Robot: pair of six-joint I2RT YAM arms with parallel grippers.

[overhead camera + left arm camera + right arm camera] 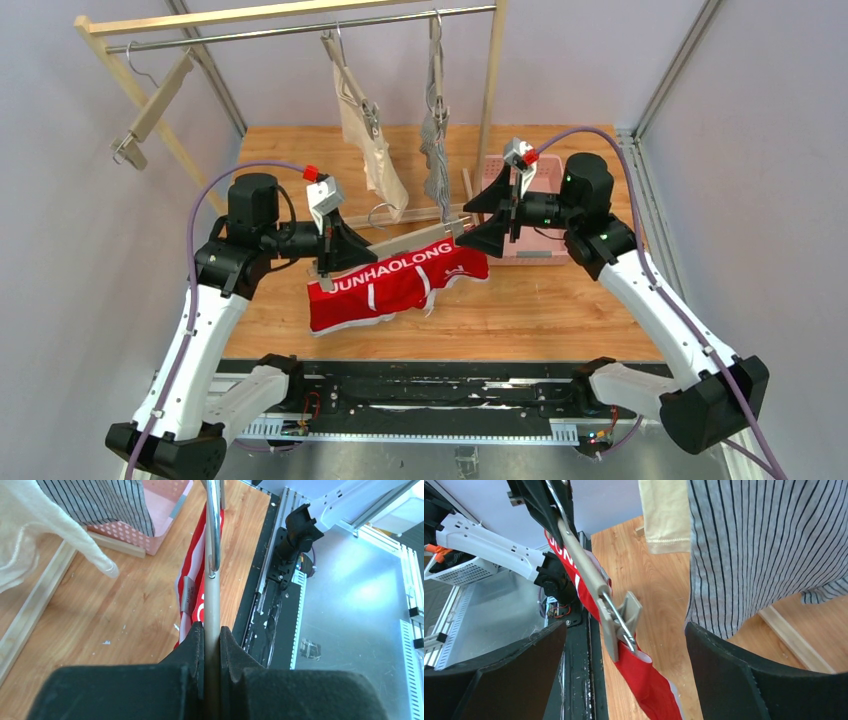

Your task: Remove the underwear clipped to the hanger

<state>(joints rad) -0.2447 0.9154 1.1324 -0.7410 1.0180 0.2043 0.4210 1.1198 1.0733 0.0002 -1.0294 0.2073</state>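
The red boxer shorts (395, 285) I'm working on carry white lettering and white trim; their hanger (415, 240) is beige. Behind the red pair, the cream boxer shorts (377, 160) are plain, the pinstriped boxer shorts (436, 160) grey and white. Right of the red pair, the basket (155, 537) is pink with white dots. My left gripper (212, 630) and right gripper (624, 630) are black.

The left arm (205, 320) rises from 7 o'clock and the right arm (655, 300) from 5 o'clock, both bent inward. The left claw (352, 255) points to 3 o'clock, clamped on a hanger (410, 240). The right claw (478, 222) points to 9 o'clock, spread wide and gripping nothing.
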